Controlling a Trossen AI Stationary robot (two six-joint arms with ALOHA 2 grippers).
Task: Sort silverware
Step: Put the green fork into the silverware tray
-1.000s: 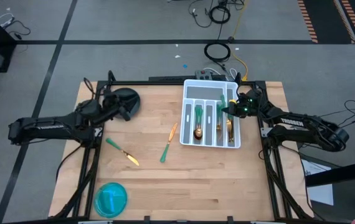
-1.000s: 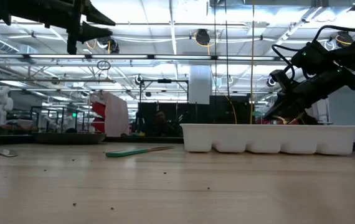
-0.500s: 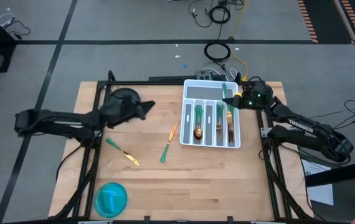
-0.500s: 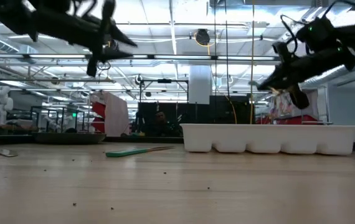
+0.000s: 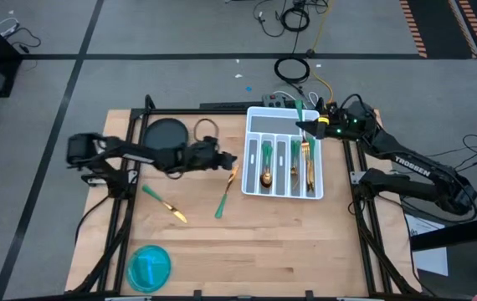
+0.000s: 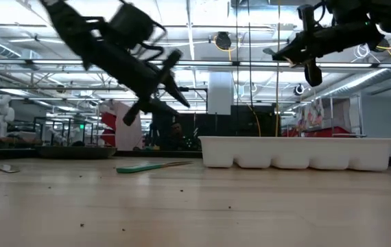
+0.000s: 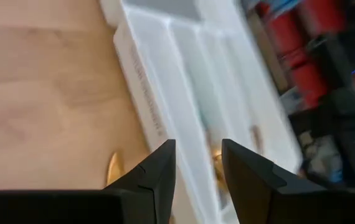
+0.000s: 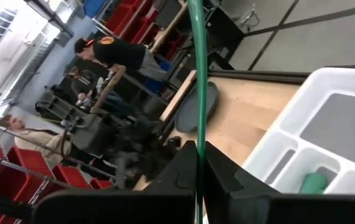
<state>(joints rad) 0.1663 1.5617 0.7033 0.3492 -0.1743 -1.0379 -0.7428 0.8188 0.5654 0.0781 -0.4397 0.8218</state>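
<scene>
My right gripper (image 5: 310, 127) hovers over the far end of the white tray (image 5: 253, 186), shut on one green-handled piece of silverware (image 8: 197, 68). Several pieces lie in the tray's compartments (image 5: 266, 159). On the wood lie two more: a knife (image 5: 165, 203) and a gold-headed piece (image 5: 233, 176). My left gripper (image 5: 230, 160) is open and holds nothing. It slants down just left of the tray, over the gold-headed piece (image 7: 113, 171). My right gripper pinches the silverware's slim green handle (image 8: 197, 140) between its two fingers. The handle runs across the fingers, near their tips. The piece's gold fork head shows on the near side of the gripper. The piece is lifted clear, above the tray's far end (image 5: 282, 117).
A dark round plate (image 5: 163, 132) lies at the far left of the table. A blue bowl (image 5: 149, 267) stands near the front left corner. People show in the room beyond the table (image 8: 112, 53).
My left gripper has swung from over the dark plate toward the table's right and down, rolling as it went, and is now close to the tray's left side. My right gripper has risen from the tray with the green-handled piece, drifting toward the far edge.
</scene>
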